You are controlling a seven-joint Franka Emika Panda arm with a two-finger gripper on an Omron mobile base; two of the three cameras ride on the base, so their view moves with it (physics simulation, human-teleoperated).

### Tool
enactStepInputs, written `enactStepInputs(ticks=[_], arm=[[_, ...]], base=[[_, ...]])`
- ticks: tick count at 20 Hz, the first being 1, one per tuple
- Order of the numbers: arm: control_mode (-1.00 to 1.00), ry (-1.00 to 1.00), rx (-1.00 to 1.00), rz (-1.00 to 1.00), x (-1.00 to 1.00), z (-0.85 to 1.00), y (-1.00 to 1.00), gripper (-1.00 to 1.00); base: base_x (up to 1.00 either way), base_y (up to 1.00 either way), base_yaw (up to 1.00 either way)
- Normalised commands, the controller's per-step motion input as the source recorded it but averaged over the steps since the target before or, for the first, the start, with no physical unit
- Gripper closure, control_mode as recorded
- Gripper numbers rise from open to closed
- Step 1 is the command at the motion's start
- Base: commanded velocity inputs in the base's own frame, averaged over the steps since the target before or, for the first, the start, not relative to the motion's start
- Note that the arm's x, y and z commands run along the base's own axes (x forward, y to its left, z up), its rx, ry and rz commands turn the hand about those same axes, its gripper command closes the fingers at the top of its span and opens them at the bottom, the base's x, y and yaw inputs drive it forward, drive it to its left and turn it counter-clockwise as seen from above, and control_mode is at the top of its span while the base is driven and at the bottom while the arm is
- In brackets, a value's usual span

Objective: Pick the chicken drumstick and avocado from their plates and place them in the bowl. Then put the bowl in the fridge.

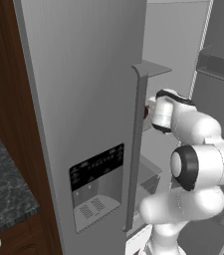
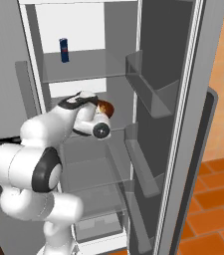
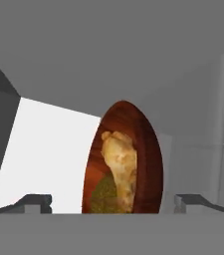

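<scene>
I see the bowl (image 3: 126,159) sitting inside the fridge (image 2: 83,64) on a shelf. The chicken drumstick (image 3: 119,164) lies in it, long way pointing up the hand view, with the avocado (image 3: 105,196) beside it. My arm reaches in, and the claw (image 3: 113,203) is wide apart, holding nothing.

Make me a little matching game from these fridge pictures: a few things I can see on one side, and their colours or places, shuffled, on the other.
Things:
1. chicken drumstick
2. avocado
3. bowl
4. blue can

Descriptions:
A. reddish-brown wood, seen between the gripper tips
B. standing on the upper fridge shelf
C. golden-tan, lying in the bowl
D. olive-green, tucked beside the chicken

Pairs: 1-C, 2-D, 3-A, 4-B
</scene>
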Motion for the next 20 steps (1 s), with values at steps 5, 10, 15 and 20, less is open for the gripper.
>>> enactStepInputs(ticks=[5,10,15,20], arm=[[-1.00,0.03,0.00,0.02,-1.00,0.93,0.00,-1.00],[-1.00,0.05,0.00,0.06,-1.00,1.00,0.00,-1.00],[-1.00,0.34,0.00,0.07,-0.89,1.00,-0.10,-1.00],[-1.00,0.35,0.00,0.08,-0.72,1.00,-0.20,-1.00]], base=[[0.00,0.00,0.00],[0.00,0.00,0.00],[0.00,0.00,0.00],[0.00,0.00,0.00]])
